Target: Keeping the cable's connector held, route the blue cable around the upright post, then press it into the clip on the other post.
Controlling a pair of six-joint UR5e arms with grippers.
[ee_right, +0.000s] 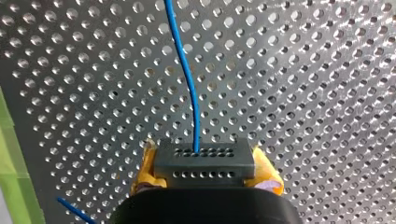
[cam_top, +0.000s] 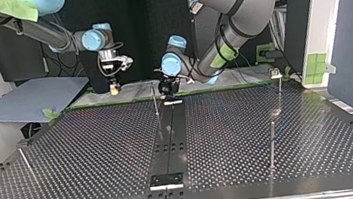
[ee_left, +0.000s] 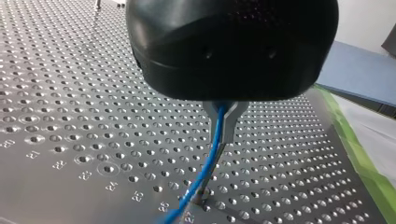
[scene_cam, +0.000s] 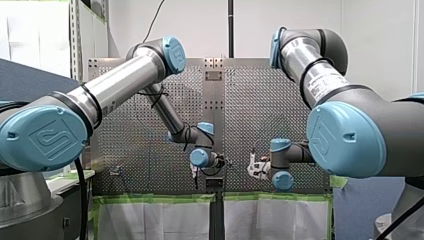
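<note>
Several table [ee_left: 70, 70] numerals, 21-25, by blue cable [ee_left: 201, 175]

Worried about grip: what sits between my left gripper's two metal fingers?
The thin blue cable, pinched by the shut metal fingers of my left gripper, as the left wrist view shows.

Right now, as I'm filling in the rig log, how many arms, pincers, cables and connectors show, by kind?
Arms: 2, my left arm and my right arm
Pincers: 2, left pincer and right pincer
Blue cable: 1
Connector: 1
Total: 6
</note>
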